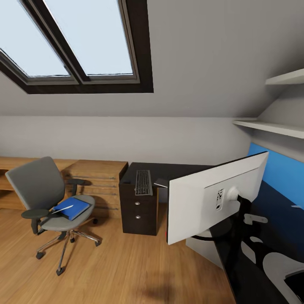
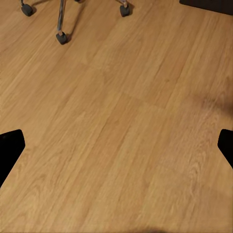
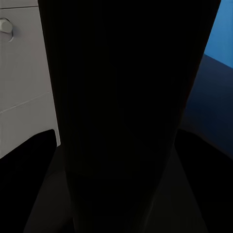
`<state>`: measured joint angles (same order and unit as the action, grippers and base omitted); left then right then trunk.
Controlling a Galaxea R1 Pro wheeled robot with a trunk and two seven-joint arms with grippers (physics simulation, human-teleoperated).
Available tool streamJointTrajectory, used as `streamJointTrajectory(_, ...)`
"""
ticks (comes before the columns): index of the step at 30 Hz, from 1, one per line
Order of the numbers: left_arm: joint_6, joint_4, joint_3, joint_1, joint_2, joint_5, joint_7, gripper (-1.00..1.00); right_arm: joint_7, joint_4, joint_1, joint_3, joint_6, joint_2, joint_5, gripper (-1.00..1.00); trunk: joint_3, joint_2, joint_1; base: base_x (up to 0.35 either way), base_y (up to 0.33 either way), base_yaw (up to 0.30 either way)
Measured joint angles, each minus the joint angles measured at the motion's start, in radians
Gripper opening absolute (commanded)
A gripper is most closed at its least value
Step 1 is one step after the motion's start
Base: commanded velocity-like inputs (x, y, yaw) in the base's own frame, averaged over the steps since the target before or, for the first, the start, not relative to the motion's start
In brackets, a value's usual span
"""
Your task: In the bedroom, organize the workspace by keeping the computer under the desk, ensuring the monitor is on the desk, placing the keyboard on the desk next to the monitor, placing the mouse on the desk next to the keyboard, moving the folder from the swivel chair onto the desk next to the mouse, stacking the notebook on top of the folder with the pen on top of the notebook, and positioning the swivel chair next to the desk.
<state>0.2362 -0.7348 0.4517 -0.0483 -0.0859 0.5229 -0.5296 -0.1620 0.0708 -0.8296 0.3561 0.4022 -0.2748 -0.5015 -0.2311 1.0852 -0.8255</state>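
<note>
Facing the dark table (image 1: 181,169), the head view shows the keyboard (image 1: 143,182) lying on it and the white monitor (image 1: 211,198) with its stand at the right tool. The blue folder (image 1: 72,207) rests on the swivel chair (image 1: 46,198) seat, well apart. Thin, light and likely flexible, it is best pinched at 1 free edge. The left tool's (image 2: 116,145) fingertips (image 2: 9,145) stand wide over the wooden floor (image 2: 121,126); the right tool's state cannot be told.

Grey swivel chair (image 1: 44,192) with a bright blue folder (image 1: 72,207) on the seat, black table (image 1: 177,169), dark grey keyboard (image 1: 143,183), white-backed monitor (image 1: 217,196), warm honey wood-grain floor (image 2: 116,136), blue wall panel (image 1: 276,169).
</note>
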Motion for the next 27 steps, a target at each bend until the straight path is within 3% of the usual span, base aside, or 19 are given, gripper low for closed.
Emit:
streamJointTrajectory(17,0.000,0.002,0.000,0.000,0.001,0.002,0.000,1.00,0.000,0.000,0.000,-0.001,0.001,0.000,0.001,-1.00,0.000,0.000,0.000,0.000,0.000,0.000)
streamJointTrajectory(27,0.000,0.023,0.000,0.000,0.001,0.004,0.002,1.00,0.002,0.001,0.000,-0.004,0.000,0.000,0.009,-1.00,0.000,0.000,-0.001,-0.297,0.000,0.000)
